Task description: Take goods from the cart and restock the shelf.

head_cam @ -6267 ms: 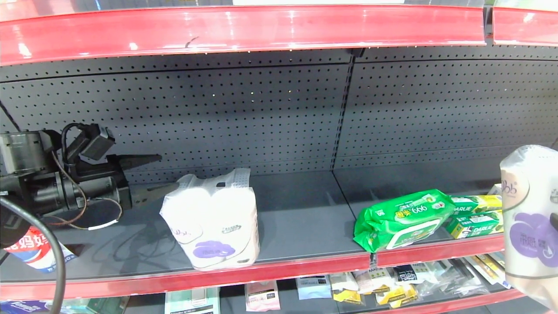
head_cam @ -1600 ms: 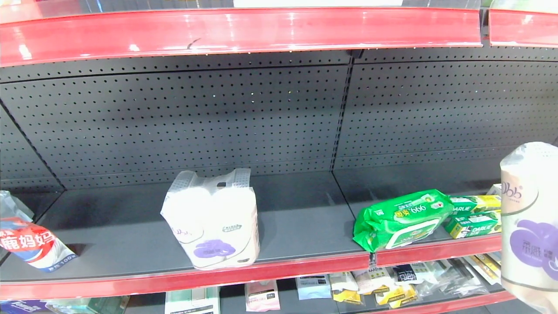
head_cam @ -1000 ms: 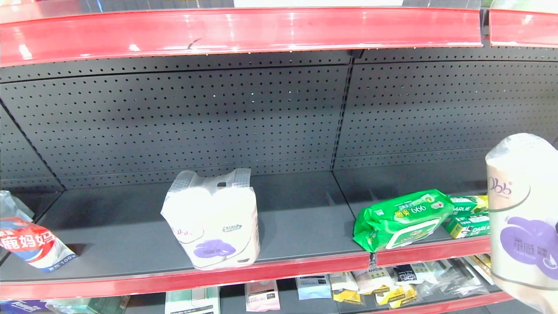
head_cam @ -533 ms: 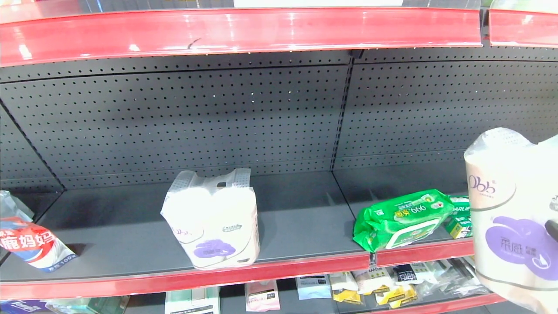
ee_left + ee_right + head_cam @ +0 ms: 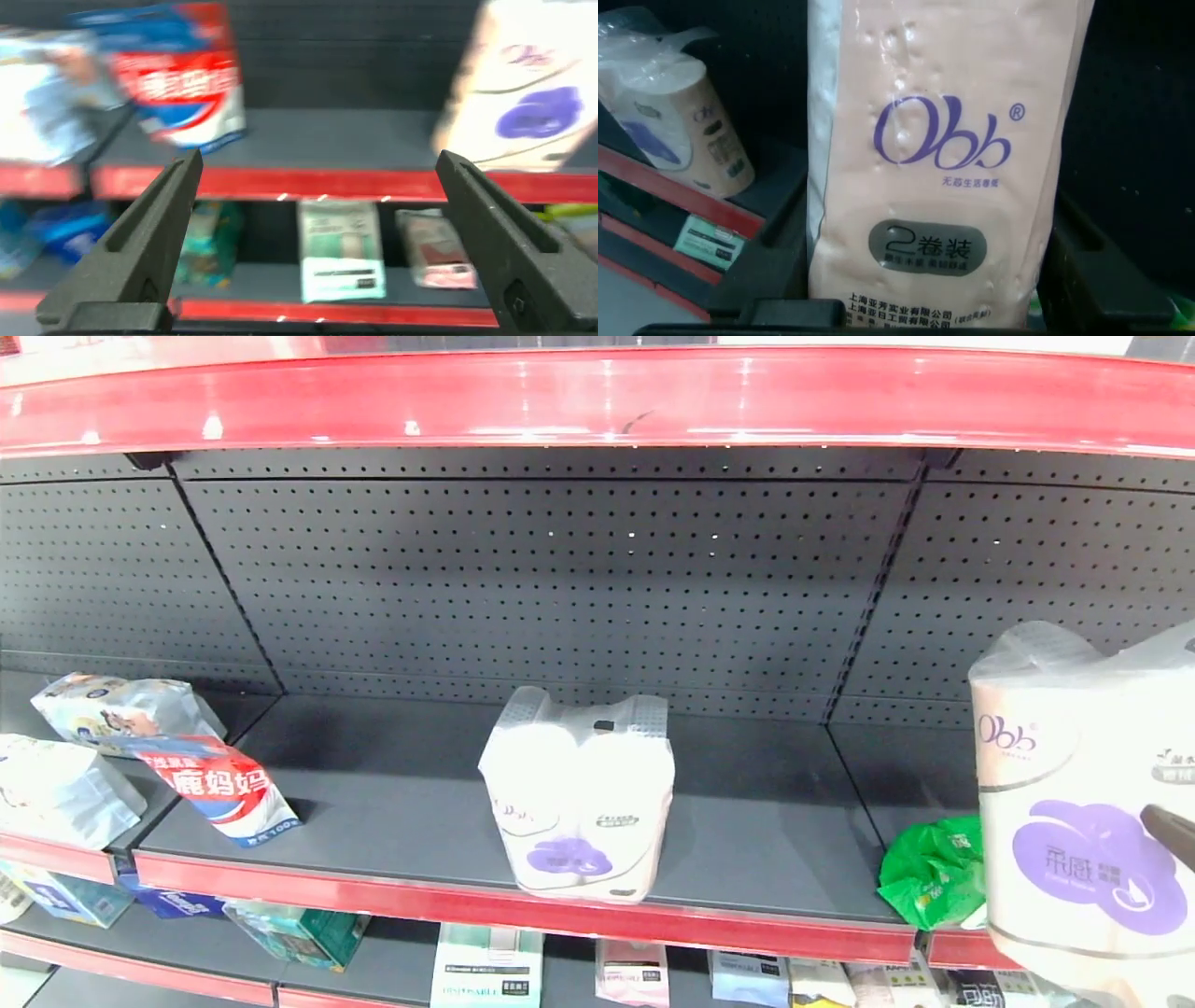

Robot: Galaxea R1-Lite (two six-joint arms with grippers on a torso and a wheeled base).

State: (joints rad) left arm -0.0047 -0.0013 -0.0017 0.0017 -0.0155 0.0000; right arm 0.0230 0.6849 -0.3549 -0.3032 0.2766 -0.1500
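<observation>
A white toilet roll pack with a purple mark [image 5: 579, 803] stands upright in the middle of the grey shelf [image 5: 401, 803]. A second, same-looking toilet roll pack [image 5: 1074, 803] hangs in front of the shelf's right end, with my right gripper [image 5: 934, 271] shut on it; one dark finger [image 5: 1172, 831] shows against its wrap. The shelved pack [image 5: 677, 112] lies beyond it to one side. My left gripper [image 5: 318, 233] is open and holds nothing, facing the shelf's red front edge [image 5: 308, 182], with the shelved pack [image 5: 528, 84] beyond.
A red and blue bag [image 5: 219, 789] leans at the shelf's left end, with pale bags [image 5: 56, 793] further left. A green wipes pack [image 5: 934, 868] lies at the right, partly behind the held pack. Small goods [image 5: 485, 975] fill the shelf below. A red-edged shelf [image 5: 597, 397] runs overhead.
The camera has turned left, so the whole picture slid right. The held pack rose and came in from the right edge. The left arm, over the shelf 6.3 s ago, has left the head view.
</observation>
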